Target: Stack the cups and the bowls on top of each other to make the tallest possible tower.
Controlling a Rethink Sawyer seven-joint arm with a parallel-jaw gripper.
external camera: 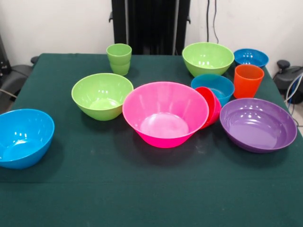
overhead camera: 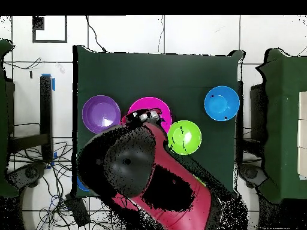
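Nothing stacked yet; claw [overhead camera: 146, 115], grip unclear, hovers over pink bowl [external camera: 165, 113] mid-bench, which needs a rim grasp.

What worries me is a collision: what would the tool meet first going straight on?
Probably the big pink bowl, which the tool overlaps from overhead; its height is unclear.

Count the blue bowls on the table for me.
3: one blue bowl alone at the front view's left edge, one behind the small red bowl, one at the far right behind the orange cup. None seems hidden.
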